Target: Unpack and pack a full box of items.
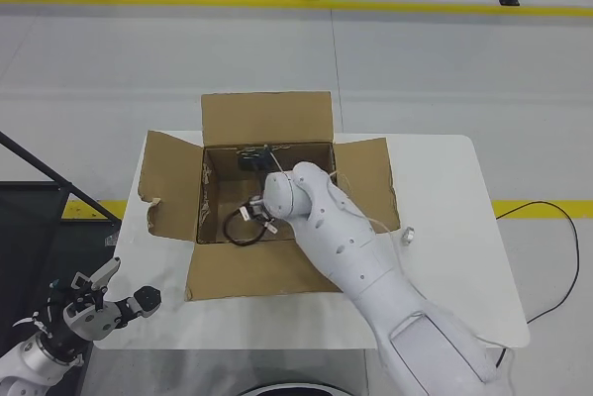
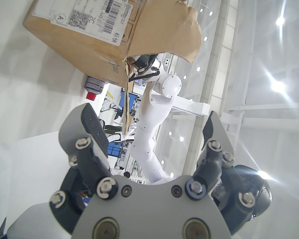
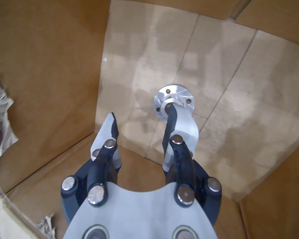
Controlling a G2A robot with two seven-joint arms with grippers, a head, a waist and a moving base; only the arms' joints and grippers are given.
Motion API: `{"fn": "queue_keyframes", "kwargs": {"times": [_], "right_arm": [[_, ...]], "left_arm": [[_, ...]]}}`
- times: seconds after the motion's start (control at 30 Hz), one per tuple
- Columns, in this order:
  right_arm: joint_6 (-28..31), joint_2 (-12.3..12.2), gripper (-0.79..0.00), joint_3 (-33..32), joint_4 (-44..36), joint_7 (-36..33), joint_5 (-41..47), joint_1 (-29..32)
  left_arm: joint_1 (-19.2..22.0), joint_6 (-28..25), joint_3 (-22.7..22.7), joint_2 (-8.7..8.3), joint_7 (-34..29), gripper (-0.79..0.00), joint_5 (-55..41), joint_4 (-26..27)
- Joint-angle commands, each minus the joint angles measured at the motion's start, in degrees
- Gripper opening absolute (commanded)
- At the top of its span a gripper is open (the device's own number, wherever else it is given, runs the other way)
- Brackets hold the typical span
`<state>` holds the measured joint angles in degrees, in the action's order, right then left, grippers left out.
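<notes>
An open cardboard box [image 1: 266, 119] stands on the white table [image 1: 444, 198], flaps spread out. My right arm [image 1: 311, 208] goes down into it. In the right wrist view my right gripper [image 3: 142, 114] is open just above the box floor [image 3: 214, 75]. A round metal flange [image 3: 183, 98] with bolt holes lies flat there, one fingertip [image 3: 171, 111] over its centre hole and nothing held. My left gripper [image 1: 128, 284] hangs open and empty off the table's near left corner. In its own view the left gripper [image 2: 149, 111] looks up at the labelled box [image 2: 89, 45].
A small metal part [image 1: 407, 236] lies on the table just right of the box. A dark object [image 1: 254, 156] sits at the box's far wall. Torn brown paper [image 3: 0, 115] hangs at one box wall. A black stand [image 1: 29, 158] lies left of the table.
</notes>
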<state>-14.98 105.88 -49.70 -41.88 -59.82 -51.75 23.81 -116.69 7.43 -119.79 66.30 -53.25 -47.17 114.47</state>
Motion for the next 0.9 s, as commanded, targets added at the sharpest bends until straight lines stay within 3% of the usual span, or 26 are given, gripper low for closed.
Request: {"fn": "queue_keyframes", "kwargs": {"times": [0.0, 0.53, 0.87], "right_arm": [[0.11, 0.49, -0.305, 0.35, 1.52, 0.72, 0.82, -0.69], [0.24, 3.32, -0.348, 2.81, 12.34, 2.36, 1.36, -5.37], [1.60, 4.69, -0.416, 3.09, 17.14, 4.04, 2.66, -6.81]], "left_arm": [[0.00, 0.00, 0.00, 0.00, 0.00, 0.000, 0.00, 0.00], [0.00, 0.00, 0.00, 0.00, 0.00, 0.000, 0.00, 0.00], [0.00, 0.00, 0.00, 0.00, 0.00, 0.000, 0.00, 0.00]]}}
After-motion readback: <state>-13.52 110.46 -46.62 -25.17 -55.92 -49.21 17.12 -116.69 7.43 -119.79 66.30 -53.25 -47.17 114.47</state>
